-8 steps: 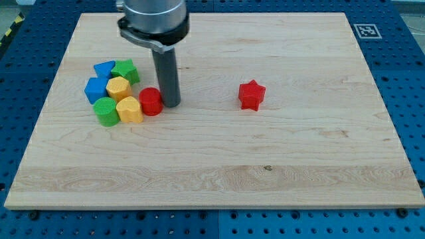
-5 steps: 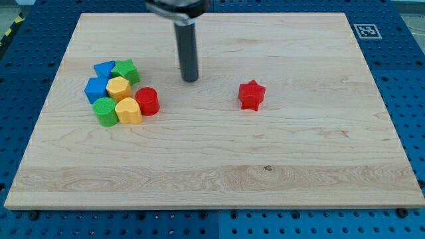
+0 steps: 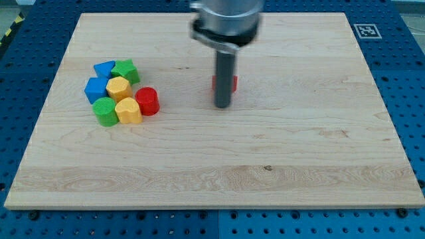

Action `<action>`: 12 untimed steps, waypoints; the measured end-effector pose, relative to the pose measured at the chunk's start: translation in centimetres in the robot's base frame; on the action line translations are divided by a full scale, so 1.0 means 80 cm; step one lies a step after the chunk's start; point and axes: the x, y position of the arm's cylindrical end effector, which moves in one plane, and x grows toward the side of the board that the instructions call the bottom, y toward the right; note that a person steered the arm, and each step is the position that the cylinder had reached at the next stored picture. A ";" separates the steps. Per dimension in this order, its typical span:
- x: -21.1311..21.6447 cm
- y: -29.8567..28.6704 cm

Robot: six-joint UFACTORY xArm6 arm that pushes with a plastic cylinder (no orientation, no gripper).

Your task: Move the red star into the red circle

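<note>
Red star (image 3: 234, 82): mostly hidden behind my tip (image 3: 222, 105), no gripper fitted. Advice: push steadily toward 9 o'clock, centred, into red circle (image 3: 147, 101).

My tip (image 3: 222, 105) down on the board, rod upright

Dark straight rod, blurred grey collar

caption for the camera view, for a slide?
My tip in front of the mostly hidden red star, red circle off toward the view's left.
</note>
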 end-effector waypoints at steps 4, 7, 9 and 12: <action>-0.019 0.168; -0.039 -0.056; -0.016 0.025; 0.010 0.021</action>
